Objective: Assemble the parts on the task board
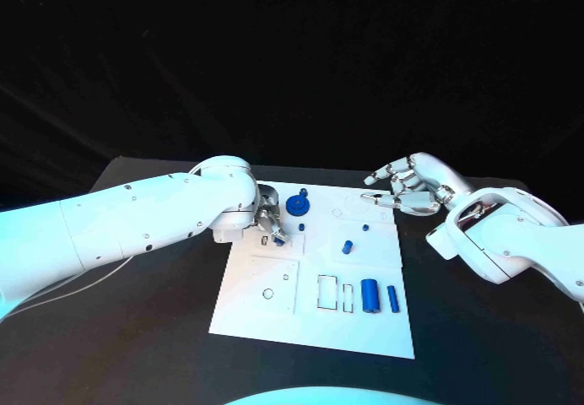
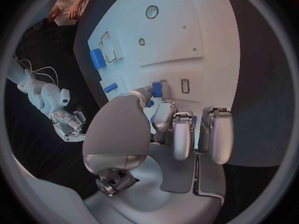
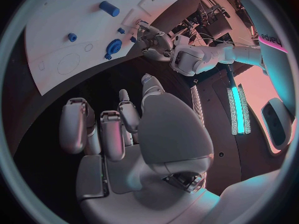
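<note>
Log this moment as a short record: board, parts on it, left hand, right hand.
board: white task board flat on the black table
parts: blue gear-like piece at the far edge; two blue cylinders lying near the front slots; small blue peg mid-board
left hand: left hand over the board's left side, fingers pinching a small blue part
right hand: right hand above the board's far right corner, fingers apart, holding nothing

The left hand [image 1: 269,221] covers part of the task board [image 1: 310,325] left of the frame's centre, so the small blue part [image 1: 278,240] at its fingertips is mostly hidden; it is gripped. The board's outline markings are too small to read.
</note>
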Controlling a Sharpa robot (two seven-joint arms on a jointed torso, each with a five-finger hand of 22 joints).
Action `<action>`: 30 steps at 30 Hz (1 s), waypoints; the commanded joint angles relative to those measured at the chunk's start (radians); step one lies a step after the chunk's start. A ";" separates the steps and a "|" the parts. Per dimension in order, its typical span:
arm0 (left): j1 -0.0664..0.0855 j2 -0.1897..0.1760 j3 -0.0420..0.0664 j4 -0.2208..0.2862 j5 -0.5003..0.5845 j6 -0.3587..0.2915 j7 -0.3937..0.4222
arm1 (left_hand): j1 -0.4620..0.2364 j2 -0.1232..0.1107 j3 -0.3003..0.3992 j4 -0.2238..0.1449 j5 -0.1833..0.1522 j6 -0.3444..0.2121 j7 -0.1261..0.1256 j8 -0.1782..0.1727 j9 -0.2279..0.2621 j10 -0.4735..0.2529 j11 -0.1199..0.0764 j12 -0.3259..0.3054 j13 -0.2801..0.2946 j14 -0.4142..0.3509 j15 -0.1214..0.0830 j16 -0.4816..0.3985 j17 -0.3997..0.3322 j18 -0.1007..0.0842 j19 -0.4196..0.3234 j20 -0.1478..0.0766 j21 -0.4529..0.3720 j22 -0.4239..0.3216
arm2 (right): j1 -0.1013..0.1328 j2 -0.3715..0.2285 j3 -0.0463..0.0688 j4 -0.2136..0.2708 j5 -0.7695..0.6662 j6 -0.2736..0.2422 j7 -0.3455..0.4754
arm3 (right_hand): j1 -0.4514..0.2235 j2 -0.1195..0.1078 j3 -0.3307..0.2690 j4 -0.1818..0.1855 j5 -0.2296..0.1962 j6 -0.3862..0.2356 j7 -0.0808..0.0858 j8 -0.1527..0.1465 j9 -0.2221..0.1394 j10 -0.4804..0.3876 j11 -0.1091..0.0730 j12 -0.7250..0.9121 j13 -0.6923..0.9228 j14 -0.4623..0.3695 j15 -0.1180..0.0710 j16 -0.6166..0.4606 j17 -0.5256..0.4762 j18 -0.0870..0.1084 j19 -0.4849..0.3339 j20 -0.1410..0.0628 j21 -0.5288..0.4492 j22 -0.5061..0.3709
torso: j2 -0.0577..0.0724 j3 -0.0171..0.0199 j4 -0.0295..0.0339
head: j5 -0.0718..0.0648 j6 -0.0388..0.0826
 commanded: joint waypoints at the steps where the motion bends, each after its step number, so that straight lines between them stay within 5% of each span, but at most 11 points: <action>1: 0.003 0.014 0.001 -0.014 -0.030 0.049 -0.007 | 0.039 0.027 0.095 -0.090 -0.003 0.003 -0.006 0.003 0.001 0.000 -0.001 0.001 0.002 0.105 0.004 0.006 0.263 -0.016 0.054 0.001 0.002 0.204 | -0.001 0.001 0.000 0.000 -0.011 0.012 0.000 | -0.008 -0.001 -0.006 0.001 -0.003 0.003 -0.003 0.003 -0.002 0.002 -0.008 0.000 0.000 0.067 -0.007 -0.006 0.110 0.015 0.001 -0.010 -0.004 0.082 | 0.000 0.0000 0.0013 | -0.001 -0.002; 26: 0.004 0.053 -0.005 -0.055 -0.042 0.061 -0.037 | 0.036 0.024 0.103 -0.097 -0.019 0.004 -0.006 0.004 0.007 0.003 0.000 0.005 0.005 0.105 0.004 0.006 0.263 -0.016 0.056 0.001 0.003 0.206 | -0.003 0.002 0.000 0.002 -0.018 0.013 0.000 | -0.009 0.001 -0.006 0.001 -0.003 0.003 -0.003 0.004 -0.002 0.003 -0.008 0.000 0.000 0.067 -0.007 -0.006 0.110 0.015 0.000 -0.010 -0.004 0.082 | 0.000 -0.0014 0.0013 | 0.000 -0.008; 30: 0.004 0.052 -0.007 -0.056 -0.040 0.073 -0.042 | 0.030 0.023 0.110 -0.103 -0.052 0.004 -0.006 0.002 0.012 0.005 0.000 0.006 0.006 0.105 0.004 0.006 0.263 -0.016 0.055 0.001 0.002 0.205 | -0.003 0.002 0.000 0.003 -0.019 0.014 0.000 | -0.009 0.001 -0.006 0.001 -0.003 0.003 -0.003 0.004 -0.002 0.003 -0.008 0.000 0.000 0.067 -0.007 -0.006 0.110 0.015 0.000 -0.010 -0.004 0.082 | -0.001 -0.0007 0.0008 | 0.001 -0.009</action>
